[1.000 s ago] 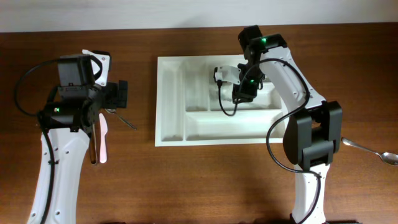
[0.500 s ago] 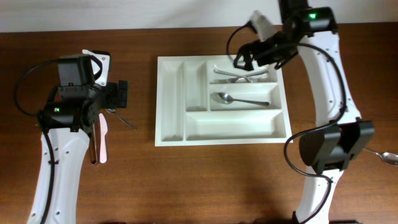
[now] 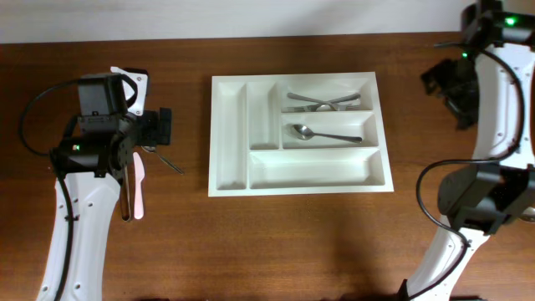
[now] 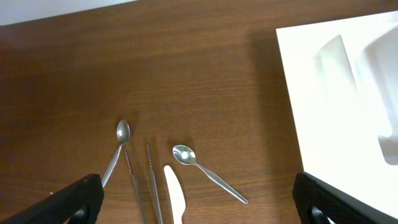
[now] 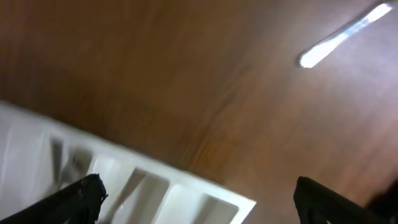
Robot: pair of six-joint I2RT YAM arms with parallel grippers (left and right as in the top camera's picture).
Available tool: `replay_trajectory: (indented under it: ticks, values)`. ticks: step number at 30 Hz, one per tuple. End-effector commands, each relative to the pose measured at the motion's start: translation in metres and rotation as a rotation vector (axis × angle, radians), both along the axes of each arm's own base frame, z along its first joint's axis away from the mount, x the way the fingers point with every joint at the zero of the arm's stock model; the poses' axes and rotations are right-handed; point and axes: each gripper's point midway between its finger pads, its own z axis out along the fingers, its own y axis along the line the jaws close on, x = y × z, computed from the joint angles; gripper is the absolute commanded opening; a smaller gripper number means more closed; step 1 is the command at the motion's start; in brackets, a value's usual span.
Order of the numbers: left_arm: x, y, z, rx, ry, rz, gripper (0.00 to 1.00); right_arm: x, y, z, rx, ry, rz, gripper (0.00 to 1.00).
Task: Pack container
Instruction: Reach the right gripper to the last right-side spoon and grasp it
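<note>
The white cutlery tray (image 3: 227, 134) lies at the table's middle. Its top long compartment holds two crossed forks (image 3: 324, 102), its middle one a spoon (image 3: 322, 134); the bottom long one and both narrow ones are bare. My left gripper (image 3: 163, 130) is open and empty left of the tray. In the left wrist view it (image 4: 205, 214) hovers over loose cutlery, with the tray's edge (image 4: 348, 112) at right. My right gripper (image 3: 451, 92) is open and empty, high at the far right; its blurred wrist view (image 5: 199, 211) shows the tray's corner (image 5: 124, 180).
Loose cutlery lies under my left arm: a spoon (image 4: 121, 134), two thin metal sticks (image 4: 142, 180), a white plastic knife (image 4: 174, 199) and a small spoon (image 4: 205, 168). A blurred bright utensil (image 5: 342, 34) lies on the wood right of the tray.
My right gripper left a spoon in the tray's middle long compartment, rose, and swung away to the far right. My left arm has not moved.
</note>
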Motion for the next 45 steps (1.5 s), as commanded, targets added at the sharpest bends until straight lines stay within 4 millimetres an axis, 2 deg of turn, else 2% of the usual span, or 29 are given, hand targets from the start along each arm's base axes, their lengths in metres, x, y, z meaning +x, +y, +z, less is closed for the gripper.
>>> replay_trajectory:
  ticks: [1,6,10,12,19,22,24,27,28,33,38,41,45]
  values:
    - [0.004,0.001,0.007,0.019,-0.016,-0.007,0.99,-0.026,-0.048,0.007,-0.059,0.008,-0.244,0.99]
    - [0.004,0.001,0.007,0.019,-0.016,-0.007,0.99,-0.055,-0.092,0.000,-0.023,0.047,-0.318,0.99]
    - [0.004,0.001,0.007,0.019,-0.016,-0.007,0.99,-0.075,-0.120,0.011,-0.037,0.036,-0.306,0.99]
    - [0.004,0.001,0.007,0.019,-0.016,-0.007,0.99,-0.085,-0.127,0.026,-0.056,0.010,-0.297,0.99]
    - [0.004,0.001,0.007,0.019,-0.016,-0.007,0.99,-0.131,-0.143,0.097,-0.189,-0.129,-0.355,0.98]
    - [0.004,0.001,0.007,0.019,-0.016,-0.007,0.99,-0.154,-0.153,0.113,-0.218,-0.166,-0.415,0.99]
    - [0.004,0.001,0.007,0.019,-0.016,-0.007,0.99,-0.166,-0.163,0.114,-0.221,-0.164,-0.457,0.99]
    - [0.004,0.001,0.007,0.019,-0.016,-0.007,0.99,-0.176,-0.173,0.097,-0.191,-0.111,-0.496,0.99]
    - [0.004,0.001,0.007,0.019,-0.016,-0.007,0.99,-0.179,-0.175,0.077,-0.161,-0.062,-0.507,0.99]
    - [0.004,0.001,0.007,0.019,-0.016,-0.007,0.99,-0.186,-0.178,0.008,-0.075,0.030,-0.598,0.98]
    - [0.004,0.001,0.007,0.019,-0.016,-0.007,0.99,-0.171,-0.177,-0.052,0.009,-0.019,-0.611,0.99]
    - [0.004,0.001,0.007,0.019,-0.016,-0.007,0.99,-0.170,-0.178,-0.080,0.007,-0.023,-0.607,0.99]
    - [0.004,0.001,0.007,0.019,-0.016,-0.007,0.99,-0.170,-0.173,-0.105,0.025,-0.030,-0.599,0.99]
